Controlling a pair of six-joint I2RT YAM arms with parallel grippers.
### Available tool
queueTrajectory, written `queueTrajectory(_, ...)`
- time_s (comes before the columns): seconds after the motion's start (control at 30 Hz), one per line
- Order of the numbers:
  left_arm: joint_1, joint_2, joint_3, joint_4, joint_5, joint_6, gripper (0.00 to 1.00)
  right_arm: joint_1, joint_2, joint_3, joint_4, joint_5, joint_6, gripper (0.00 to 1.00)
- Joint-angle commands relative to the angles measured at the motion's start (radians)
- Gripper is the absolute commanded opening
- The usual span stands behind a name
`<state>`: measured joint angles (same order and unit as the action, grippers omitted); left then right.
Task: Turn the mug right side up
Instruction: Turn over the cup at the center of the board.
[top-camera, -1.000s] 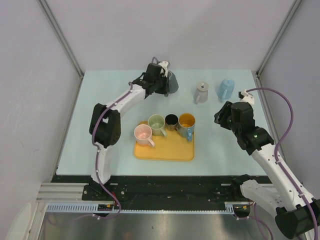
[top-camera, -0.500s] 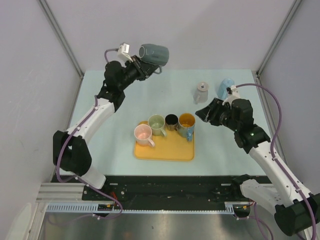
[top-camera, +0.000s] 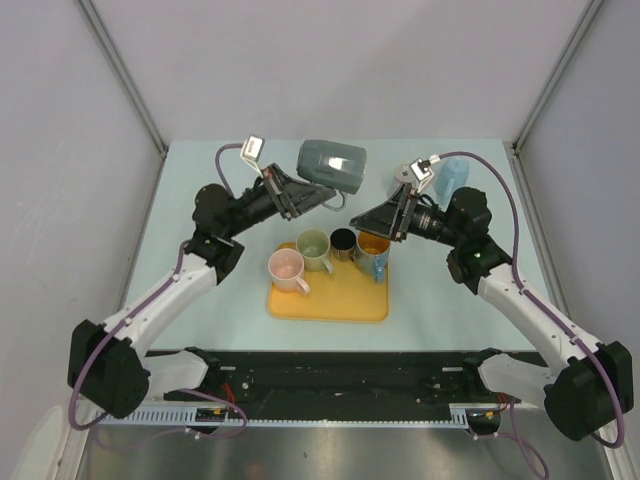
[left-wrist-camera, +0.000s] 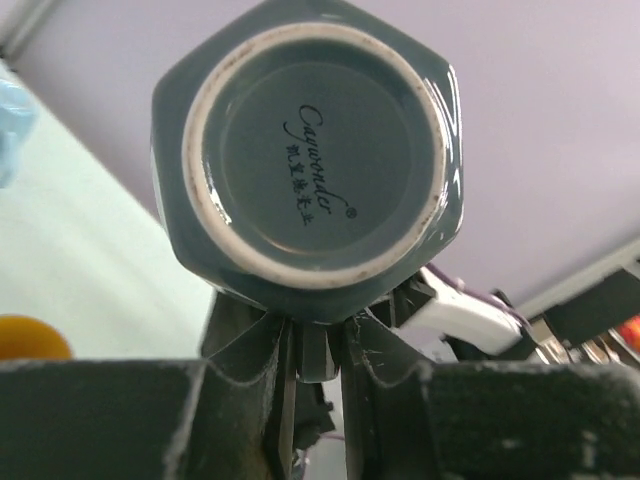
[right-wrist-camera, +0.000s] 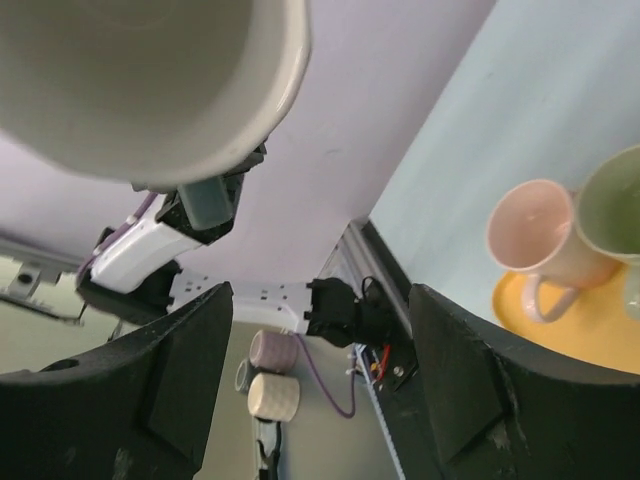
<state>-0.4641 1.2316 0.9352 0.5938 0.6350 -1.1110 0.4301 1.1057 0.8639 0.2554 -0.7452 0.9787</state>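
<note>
Arms: two. My left gripper (top-camera: 300, 195) and my right gripper (top-camera: 365, 218) are both lifted over the middle of the table (top-camera: 161, 188), and their tips point at each other.
Left pincer: clamped narrow on the handle of the grey-blue mug (top-camera: 333, 165).
Right pincer: spread wide with nothing in it, just beside the mug's mouth and not touching it.
Task mug: one. It is in the air over the far half of the table, lying on its side, with its base toward my left wrist and its mouth toward my right.
Tray: one orange tray (top-camera: 330, 300), midway along the near edge.
Mugs on the tray: four, all mouth up. They are a pink mug (top-camera: 286, 268), a pale green mug (top-camera: 313, 246), a black mug (top-camera: 343, 240) and an orange-lined mug (top-camera: 373, 245).
Other mugs: two, a light blue mug (top-camera: 455, 178) by the far right corner and a pale grey mug left of it, partly hidden behind my right gripper.
Only the left wrist view shows: the mug's underside, with its pale unglazed ring, printed script and angular outer wall.
Only the right wrist view shows: the mug's cream-coloured inside.
Only the top view shows: all the mugs at once.
</note>
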Motion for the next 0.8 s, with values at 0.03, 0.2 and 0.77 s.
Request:
queueTrajectory(0.03, -0.057, -0.126, -0.038, 0.184, -0.004, -0.020, 0.00, 0.067, -0.023, 0.007, 0.150, -0.023, 0.060, 0.77)
queueTrajectory(0.2, -0.105, -0.149, -0.065, 0.181, -0.014, 0.007, 0.00, 0.098, -0.018, 0.018, 0.223, -0.025, 0.103, 0.76)
queueTrajectory(0.77, -0.174, -0.162, -0.085, 0.121, -0.051, 0.077, 0.00, 0.162, -0.001, 0.115, 0.159, 0.075, 0.012, 0.65)
